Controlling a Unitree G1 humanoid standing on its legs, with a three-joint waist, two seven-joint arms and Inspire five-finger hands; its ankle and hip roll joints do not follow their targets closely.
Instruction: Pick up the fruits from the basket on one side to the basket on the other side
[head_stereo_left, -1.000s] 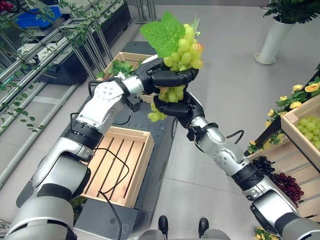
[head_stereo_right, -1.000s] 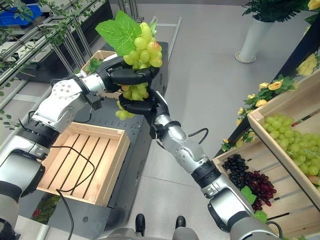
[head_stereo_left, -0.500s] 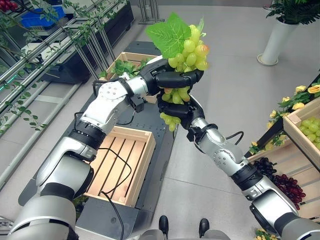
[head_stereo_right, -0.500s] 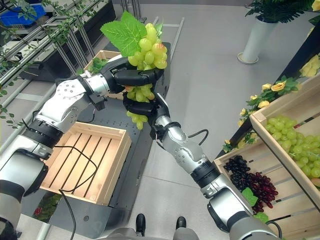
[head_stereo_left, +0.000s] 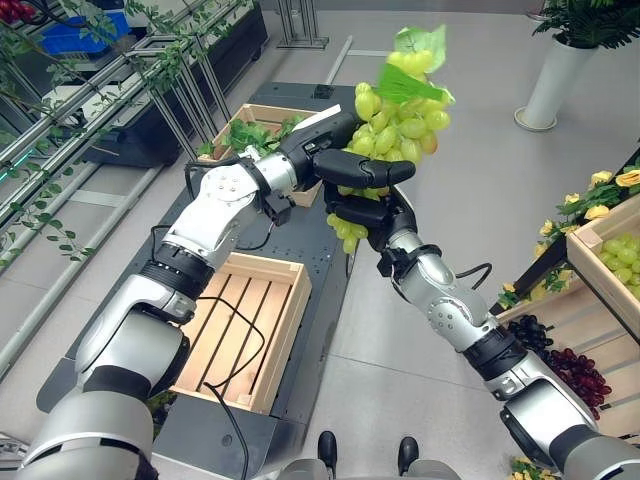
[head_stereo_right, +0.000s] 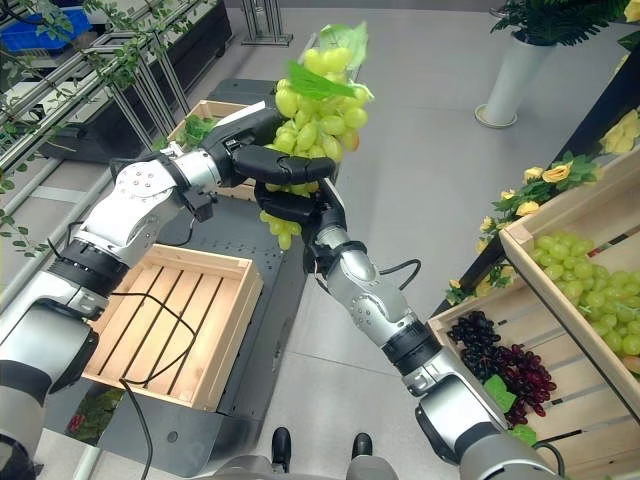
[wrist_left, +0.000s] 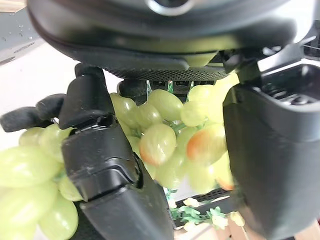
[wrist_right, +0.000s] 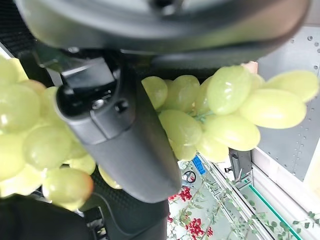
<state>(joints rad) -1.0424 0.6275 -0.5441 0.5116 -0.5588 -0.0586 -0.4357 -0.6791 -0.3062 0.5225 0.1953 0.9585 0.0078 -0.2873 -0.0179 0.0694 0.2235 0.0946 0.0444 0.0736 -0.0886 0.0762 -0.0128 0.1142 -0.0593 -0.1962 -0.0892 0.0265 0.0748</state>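
An empty slatted wooden crate (head_stereo_left: 240, 335) sits on a dark cart (head_stereo_left: 330, 260) at the robot's left, low in the head views and well below the fruit. A second crate (head_stereo_left: 262, 122), farther along the same cart, holds green leaves.

Above the cart's far edge, the left hand (head_stereo_left: 345, 168) opens its fingers (wrist_left: 102, 160) round the middle of a bunch of green grapes (head_stereo_left: 400, 115), letting go of it in mid-air; its wrist view shows grapes between thumb and fingers. The bunch stands roughly upright, its long axis running from a green leaf (head_stereo_left: 405, 85) at the top down to a loose tail of grapes below the hands.

Directly beneath, the right hand (head_stereo_left: 365, 212) curls its fingers (wrist_right: 120, 145) about the lower part of the same bunch, holding it as the left lets go, left above, right below and touching.

At the robot's right stand slanted wooden bins: one with more green grapes (head_stereo_right: 590, 285), one below with dark grapes (head_stereo_right: 505, 365), and yellow flowers (head_stereo_right: 535, 180) beside them.

The judgement here is that the fruit is midway through a handover, and the right hand, nearer the slanted bins, seems placed to carry it down and to the right once the left lets go.
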